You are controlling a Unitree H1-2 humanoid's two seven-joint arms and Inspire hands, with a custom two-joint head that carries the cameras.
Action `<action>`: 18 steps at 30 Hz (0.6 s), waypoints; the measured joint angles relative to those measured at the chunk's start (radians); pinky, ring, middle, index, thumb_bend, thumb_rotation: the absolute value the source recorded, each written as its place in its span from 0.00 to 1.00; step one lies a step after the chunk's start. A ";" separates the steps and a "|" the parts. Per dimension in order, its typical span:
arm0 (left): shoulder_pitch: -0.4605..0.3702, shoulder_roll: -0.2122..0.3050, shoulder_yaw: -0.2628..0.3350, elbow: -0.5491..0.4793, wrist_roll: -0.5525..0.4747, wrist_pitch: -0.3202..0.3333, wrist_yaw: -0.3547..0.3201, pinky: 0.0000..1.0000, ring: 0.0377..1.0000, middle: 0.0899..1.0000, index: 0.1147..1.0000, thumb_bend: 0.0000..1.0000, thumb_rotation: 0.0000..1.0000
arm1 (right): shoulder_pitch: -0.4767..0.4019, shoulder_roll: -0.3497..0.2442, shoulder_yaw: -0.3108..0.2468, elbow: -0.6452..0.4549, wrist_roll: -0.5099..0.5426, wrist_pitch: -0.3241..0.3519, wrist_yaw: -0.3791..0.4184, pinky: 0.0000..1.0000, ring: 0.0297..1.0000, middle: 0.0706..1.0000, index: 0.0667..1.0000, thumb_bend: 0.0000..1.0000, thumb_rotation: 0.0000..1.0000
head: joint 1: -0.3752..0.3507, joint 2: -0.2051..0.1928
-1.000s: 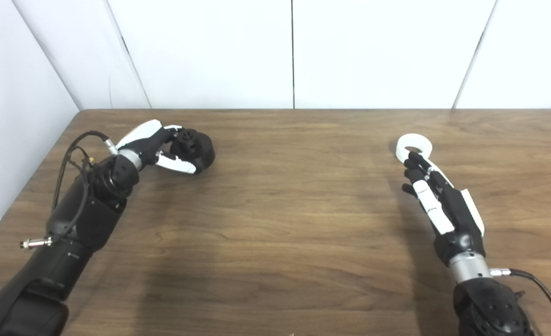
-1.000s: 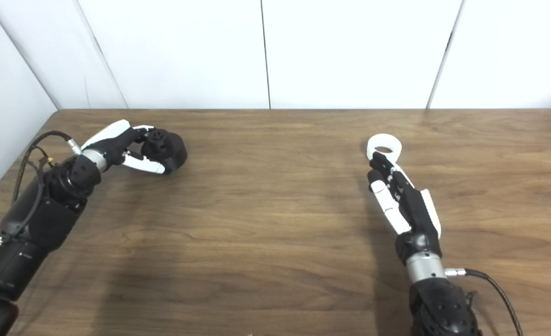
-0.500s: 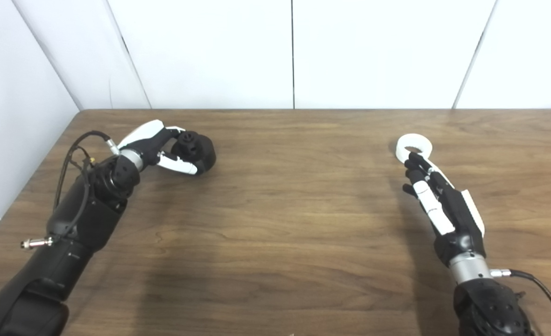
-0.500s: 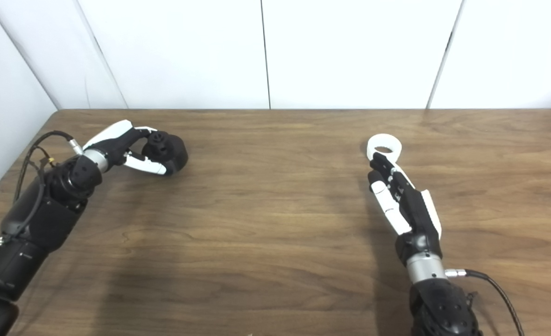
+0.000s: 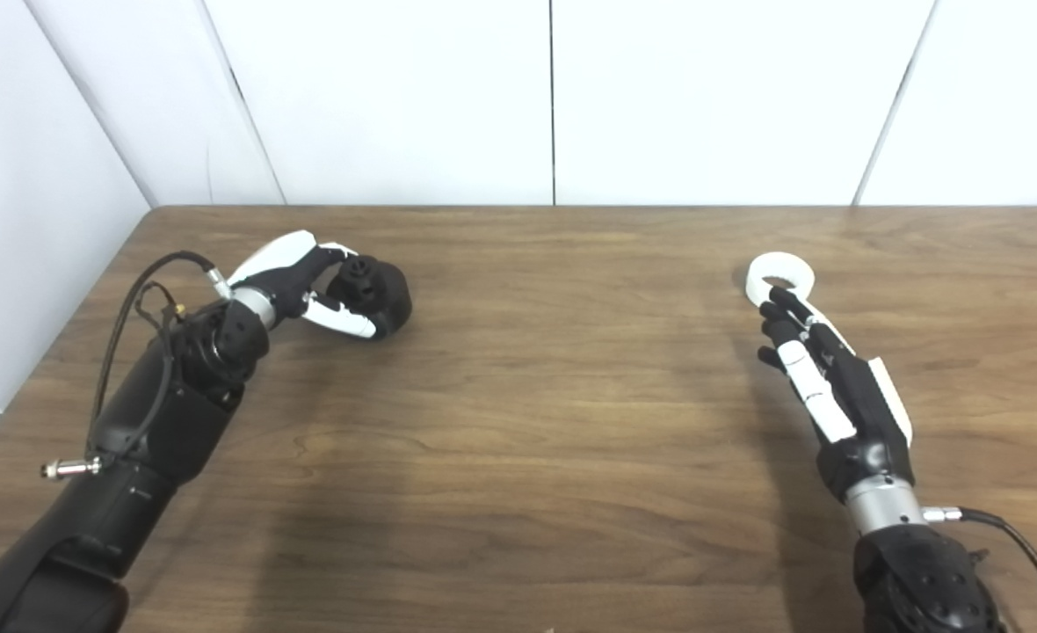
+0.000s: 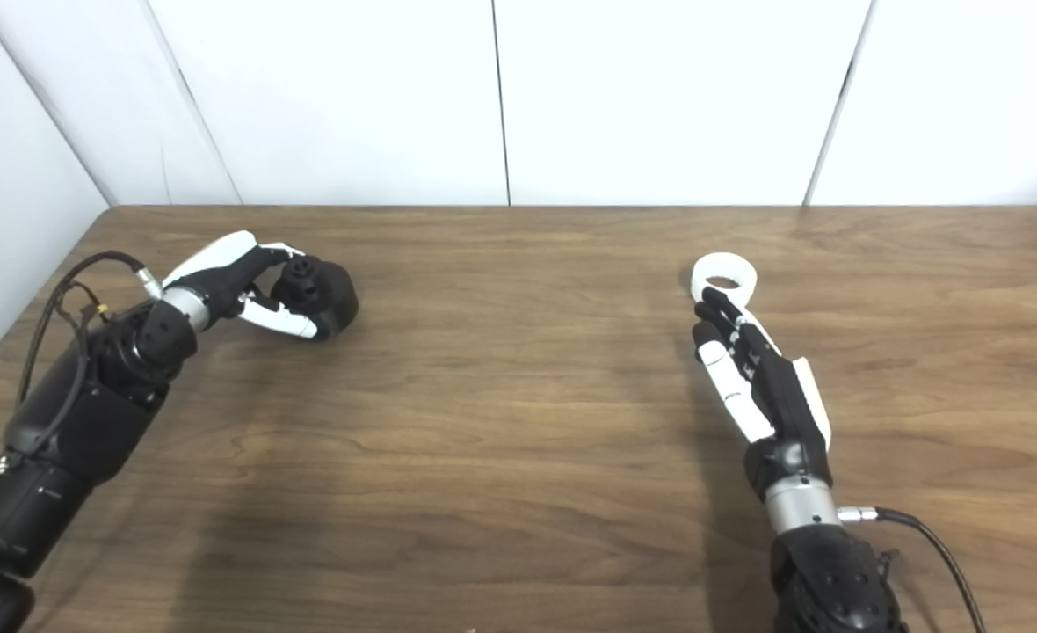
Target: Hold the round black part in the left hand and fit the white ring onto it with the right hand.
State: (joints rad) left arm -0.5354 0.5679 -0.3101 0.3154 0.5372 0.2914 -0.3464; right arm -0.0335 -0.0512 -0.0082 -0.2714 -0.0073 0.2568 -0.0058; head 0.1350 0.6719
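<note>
Black part (image 5: 376,290) sits in your left hand (image 5: 294,280), fingers curled round it; right hand (image 5: 822,369) open, fingertips raised clear of white ring (image 5: 779,274).

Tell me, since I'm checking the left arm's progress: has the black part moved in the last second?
Yes. The round black part, gripped by the left hand, has shifted slightly right and toward the robot along the table; the white ring stayed put.
</note>
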 measured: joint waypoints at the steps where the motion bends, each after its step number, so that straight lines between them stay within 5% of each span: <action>1: 0.003 -0.002 -0.002 -0.005 0.004 -0.001 0.000 0.91 1.00 0.96 0.79 1.00 0.35 | 0.000 0.000 0.000 0.000 0.000 0.000 0.000 0.85 0.90 0.87 0.87 0.54 0.69 | 0.002 0.000; 18: 0.072 -0.036 -0.034 -0.118 0.038 -0.009 0.012 0.89 1.00 0.95 0.79 1.00 0.37 | -0.001 0.002 0.004 0.000 -0.001 0.000 0.000 0.87 0.91 0.88 0.88 0.55 0.69 | -0.009 0.002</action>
State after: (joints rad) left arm -0.4635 0.5316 -0.3439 0.1974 0.5751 0.2822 -0.3341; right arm -0.0348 -0.0495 -0.0039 -0.2714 -0.0083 0.2571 -0.0057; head 0.1258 0.6734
